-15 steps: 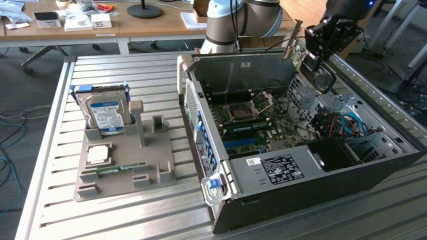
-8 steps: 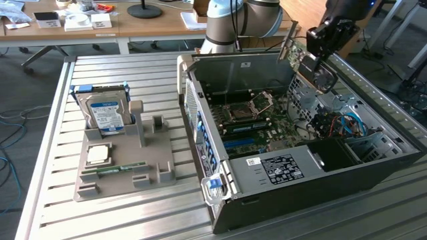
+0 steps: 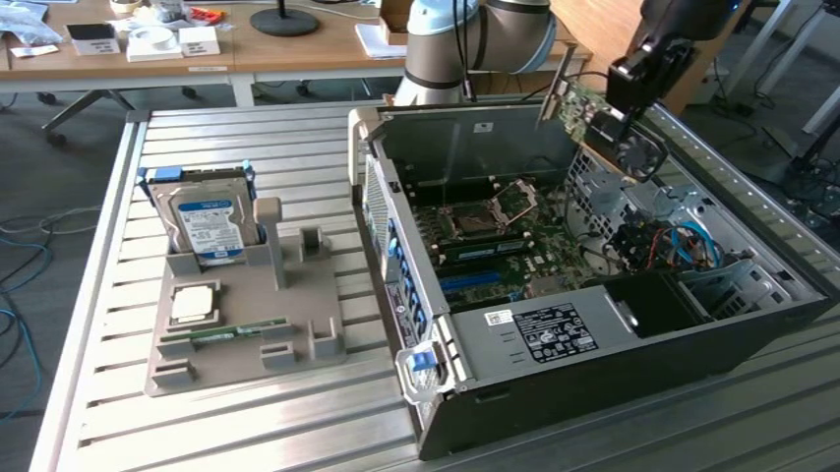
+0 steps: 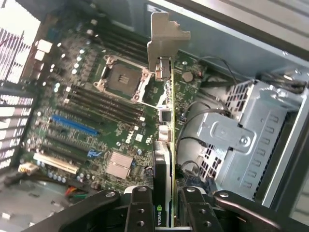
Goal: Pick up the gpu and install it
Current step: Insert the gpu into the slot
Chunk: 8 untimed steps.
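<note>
A wooden desk (image 3: 329,51) stands beyond the slatted metal surface (image 3: 263,423); cables (image 3: 24,234) lie on the grey floor (image 3: 59,182).

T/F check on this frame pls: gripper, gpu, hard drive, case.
1. The gripper is clamped on the gpu. True.
2. The gpu is seated in a motherboard slot. False: it hangs above the motherboard, not in any slot.
3. The hard drive stands upright in the gray fixture. True.
4. The PC case is closed. False: its side is open and the motherboard is exposed.
</note>
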Tool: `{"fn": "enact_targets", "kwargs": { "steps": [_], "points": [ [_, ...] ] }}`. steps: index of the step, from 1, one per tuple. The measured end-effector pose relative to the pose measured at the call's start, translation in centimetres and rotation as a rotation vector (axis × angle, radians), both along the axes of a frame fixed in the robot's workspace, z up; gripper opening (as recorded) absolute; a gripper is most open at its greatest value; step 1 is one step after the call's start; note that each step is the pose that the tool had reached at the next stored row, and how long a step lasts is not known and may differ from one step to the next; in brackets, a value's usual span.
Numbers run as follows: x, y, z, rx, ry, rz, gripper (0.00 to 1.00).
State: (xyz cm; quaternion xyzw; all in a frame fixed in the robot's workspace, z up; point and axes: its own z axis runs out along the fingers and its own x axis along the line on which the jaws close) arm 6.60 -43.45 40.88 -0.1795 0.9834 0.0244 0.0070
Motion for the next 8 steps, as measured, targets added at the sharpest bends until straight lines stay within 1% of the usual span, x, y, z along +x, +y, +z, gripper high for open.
{"fn": "enact_targets", "kwargs": {
  "steps": [8],
  "points": [
    [0.0, 0.0, -0.03, -0.0021, 0.0, 0.144, 0.27]
  ]
}}
